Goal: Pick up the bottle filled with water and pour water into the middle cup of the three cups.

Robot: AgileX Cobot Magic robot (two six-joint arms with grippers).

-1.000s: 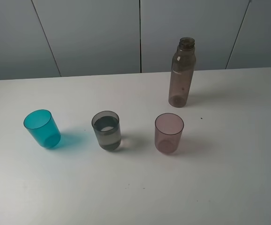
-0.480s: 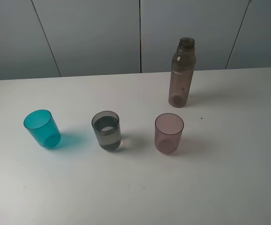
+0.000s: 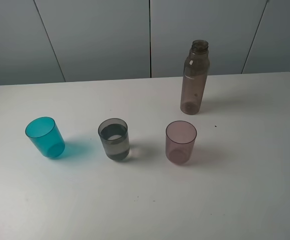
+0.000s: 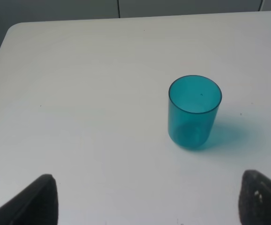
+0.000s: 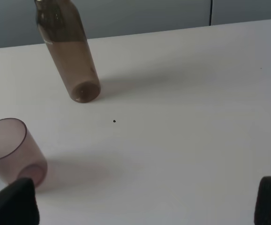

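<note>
The smoky brown bottle point(image 3: 194, 78) stands upright and capless at the back right of the white table, and also shows in the right wrist view point(image 5: 69, 54). The three cups stand in a row in front: teal cup point(image 3: 45, 137), smoky grey middle cup point(image 3: 114, 139) with what looks like water in it, and pinkish-mauve cup point(image 3: 180, 142). Neither gripper shows in the exterior view. My left gripper point(image 4: 147, 206) is open and empty, short of the teal cup point(image 4: 194, 111). My right gripper point(image 5: 142, 204) is open and empty, short of the mauve cup point(image 5: 11, 151) and the bottle.
The white table point(image 3: 245, 190) ends at a grey panelled wall point(image 3: 99, 35) behind. Its far left corner shows in the left wrist view point(image 4: 18, 28). A small dark speck point(image 3: 215, 126) lies on the table right of the bottle.
</note>
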